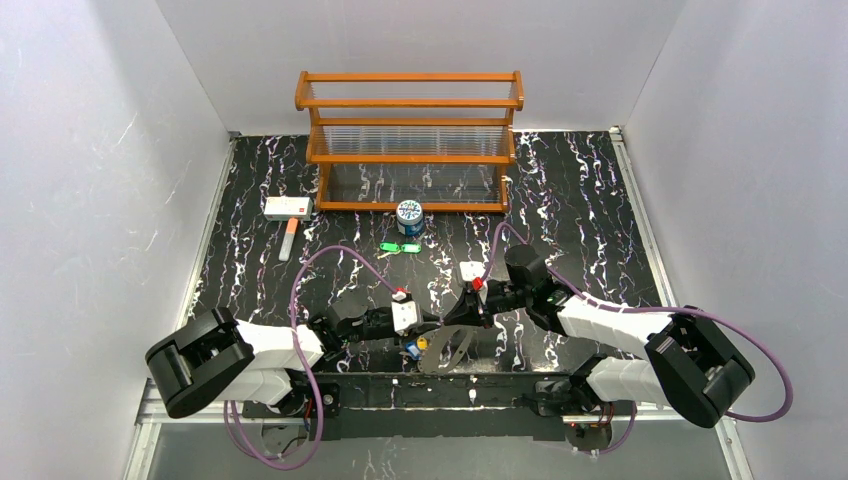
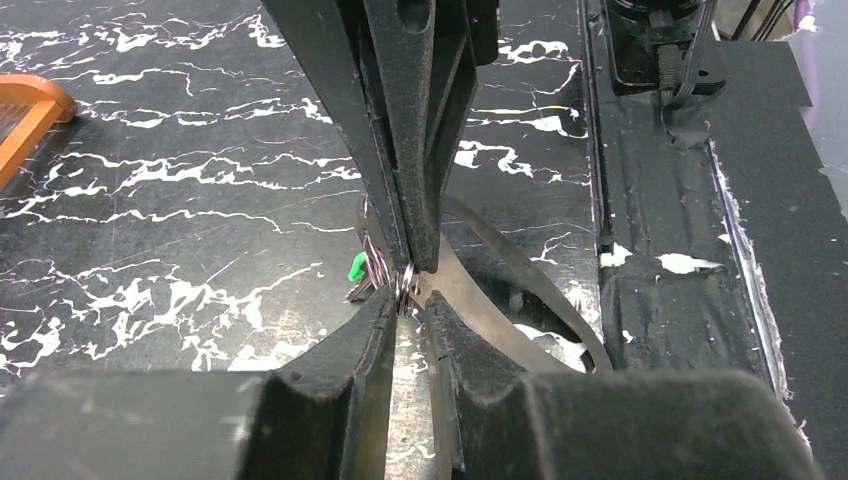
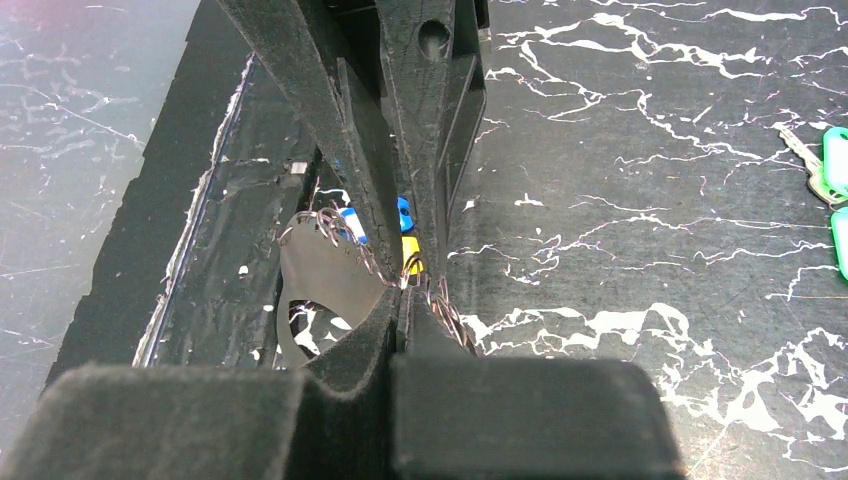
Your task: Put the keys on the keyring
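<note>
Right tool (image 3: 402, 288) pinches keyring (image 3: 330, 272); left tool (image 2: 408, 300) nearly closed beside it (grip: cannot tell). Blue, yellow keys (image 3: 404, 212) at junction; green keys (image 1: 400, 248) loose on surface (image 1: 600, 200), unthreaded.

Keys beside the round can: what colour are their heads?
Green; keys show best in the top external view.

rack: wooden (image 1: 410, 157), at back | can: blue-and-white (image 1: 409, 217), before rack | box: white, red mark (image 1: 288, 207), left | worktop: black marbled (image 1: 580, 200)
</note>
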{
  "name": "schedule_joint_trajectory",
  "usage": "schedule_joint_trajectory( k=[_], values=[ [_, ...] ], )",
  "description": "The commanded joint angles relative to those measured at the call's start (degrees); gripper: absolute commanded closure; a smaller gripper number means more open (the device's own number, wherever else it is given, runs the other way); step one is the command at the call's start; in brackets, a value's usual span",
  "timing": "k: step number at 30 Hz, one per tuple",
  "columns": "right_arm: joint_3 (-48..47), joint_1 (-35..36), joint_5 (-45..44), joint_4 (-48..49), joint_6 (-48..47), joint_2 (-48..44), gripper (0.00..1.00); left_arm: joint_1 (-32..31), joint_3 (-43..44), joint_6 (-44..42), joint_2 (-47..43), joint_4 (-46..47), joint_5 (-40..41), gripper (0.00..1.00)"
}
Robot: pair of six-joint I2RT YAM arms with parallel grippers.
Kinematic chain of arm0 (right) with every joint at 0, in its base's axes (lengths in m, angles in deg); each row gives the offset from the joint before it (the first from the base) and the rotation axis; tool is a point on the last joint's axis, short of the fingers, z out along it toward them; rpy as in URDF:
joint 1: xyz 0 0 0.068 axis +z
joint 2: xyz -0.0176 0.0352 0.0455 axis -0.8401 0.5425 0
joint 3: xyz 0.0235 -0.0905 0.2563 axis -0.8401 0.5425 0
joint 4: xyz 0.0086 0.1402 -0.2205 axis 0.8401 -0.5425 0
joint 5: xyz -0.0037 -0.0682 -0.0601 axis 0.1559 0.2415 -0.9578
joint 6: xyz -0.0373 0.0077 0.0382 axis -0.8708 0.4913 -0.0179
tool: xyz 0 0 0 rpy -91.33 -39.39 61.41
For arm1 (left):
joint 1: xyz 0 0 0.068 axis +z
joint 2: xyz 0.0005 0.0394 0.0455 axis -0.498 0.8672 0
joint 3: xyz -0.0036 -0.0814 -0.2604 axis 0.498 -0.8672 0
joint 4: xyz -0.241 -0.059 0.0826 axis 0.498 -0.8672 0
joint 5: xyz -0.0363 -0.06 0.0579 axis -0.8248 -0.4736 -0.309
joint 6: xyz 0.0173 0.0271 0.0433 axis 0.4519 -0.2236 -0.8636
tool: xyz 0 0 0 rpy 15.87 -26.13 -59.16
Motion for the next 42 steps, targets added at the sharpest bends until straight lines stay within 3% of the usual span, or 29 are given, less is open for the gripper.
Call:
schedule_joint_trajectory(
  k=[1,8,21,30,42],
  values=[
    [-1.74,0.26,1.26,0.90,-0.66,-1.84,0.99,-0.54,0.41,-1.17,-1.55,1.38,3.04,0.82],
    [-1.29,0.26,1.09,1.10,-0.64,-3.84,0.99,-0.59,-4.02,-1.85,-7.00,0.79,9.24,0.72],
    [-1.19,0.26,2.30,1.08,-0.28,-4.26,0.99,-0.97,-0.46,-3.15,-1.99,0.54,6.35,0.67],
    [-1.36,0.26,2.80,0.93,-0.15,-4.20,0.99,-1.16,0.58,-3.45,0.01,1.68,8.36,0.74],
    [-1.46,0.26,2.95,0.13,-0.28,-4.35,0.99,-1.18,0.70,-3.96,-0.03,1.93,8.69,1.00]
  ],
)
